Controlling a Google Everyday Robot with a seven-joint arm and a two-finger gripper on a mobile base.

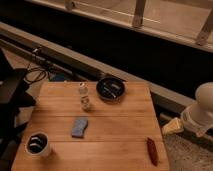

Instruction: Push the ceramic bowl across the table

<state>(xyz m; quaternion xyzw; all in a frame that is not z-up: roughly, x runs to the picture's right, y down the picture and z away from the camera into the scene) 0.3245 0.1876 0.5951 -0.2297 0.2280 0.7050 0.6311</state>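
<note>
While ceramic bowl [110, 90] mouth-up, pincer [173, 126] right of table [120, 125]

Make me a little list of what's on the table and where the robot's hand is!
table: light wooden top
bowl: black, at the far edge
cup: near left corner
sponge: blue, left of the middle
small pale items: two, left of the bowl
red thing: near right edge
gripper: beside the table's right side, away from the bowl

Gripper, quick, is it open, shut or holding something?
Gripper: cannot be told; it is beside the table's right edge, away from the ceramic bowl.
</note>
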